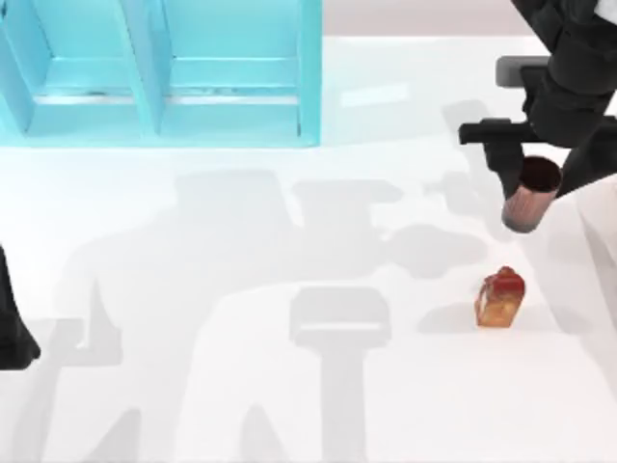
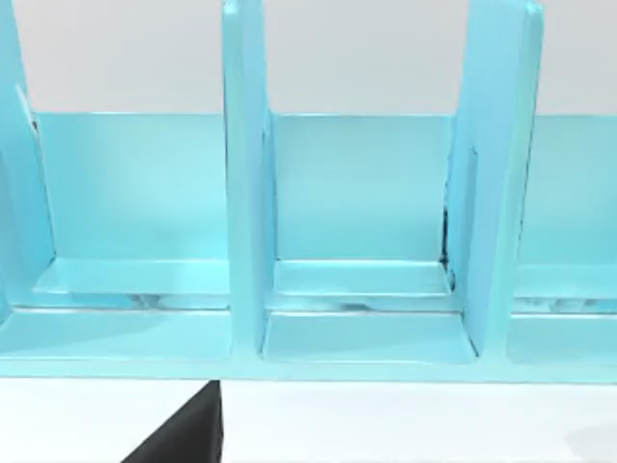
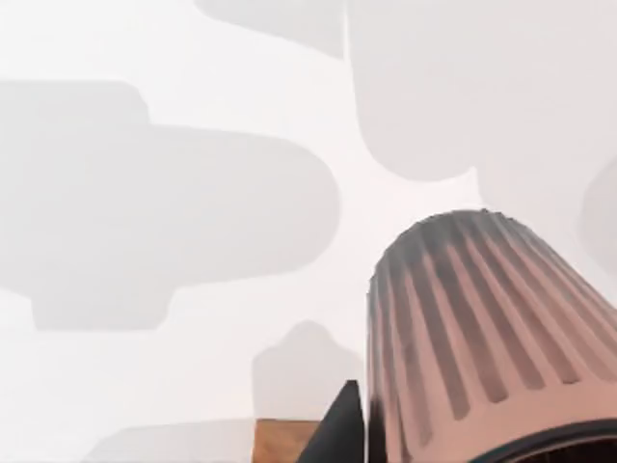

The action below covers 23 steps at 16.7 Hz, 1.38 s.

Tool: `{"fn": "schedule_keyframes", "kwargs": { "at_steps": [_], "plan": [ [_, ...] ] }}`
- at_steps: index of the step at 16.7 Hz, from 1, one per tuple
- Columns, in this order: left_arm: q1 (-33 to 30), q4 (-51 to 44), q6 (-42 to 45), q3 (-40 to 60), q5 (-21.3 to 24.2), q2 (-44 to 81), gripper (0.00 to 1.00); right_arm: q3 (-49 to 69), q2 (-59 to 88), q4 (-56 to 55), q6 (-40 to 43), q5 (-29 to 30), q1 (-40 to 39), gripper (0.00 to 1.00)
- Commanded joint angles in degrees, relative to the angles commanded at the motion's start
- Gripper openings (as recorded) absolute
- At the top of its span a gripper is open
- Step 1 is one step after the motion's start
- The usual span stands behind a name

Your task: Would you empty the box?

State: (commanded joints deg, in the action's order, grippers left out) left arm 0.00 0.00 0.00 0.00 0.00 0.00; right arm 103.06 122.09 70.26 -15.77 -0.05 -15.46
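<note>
Right claw (image 1: 528, 178) grips ribbed cup (image 1: 528, 200) above table (image 1: 241, 289).

Blue box (image 1: 164, 72) cut by top edge; left arm (image 1: 12, 328) mostly off-frame.

A rendered simulation: flat white table (image 1: 241, 386) and a plain blue compartmented box (image 1: 174, 87).
</note>
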Motion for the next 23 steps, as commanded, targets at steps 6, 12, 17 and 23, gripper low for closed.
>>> {"fn": "schedule_keyframes", "kwargs": {
  "at_steps": [6,12,17,23],
  "plan": [
    [0.0,0.0,0.0,0.0,0.0,0.0,1.0,-3.7,0.8,-4.7,-0.1,-0.1,0.1,0.0],
    [0.0,0.0,0.0,0.0,0.0,0.0,1.0,-7.3,1.9,-9.2,-0.1,0.0,-0.1,0.0],
    [0.0,0.0,0.0,0.0,0.0,0.0,1.0,-7.3,1.9,-9.2,-0.1,0.0,-0.1,0.3],
    [0.0,0.0,0.0,0.0,0.0,0.0,1.0,-7.3,1.9,-9.2,-0.1,0.0,-0.1,0.75]
  ]
}}
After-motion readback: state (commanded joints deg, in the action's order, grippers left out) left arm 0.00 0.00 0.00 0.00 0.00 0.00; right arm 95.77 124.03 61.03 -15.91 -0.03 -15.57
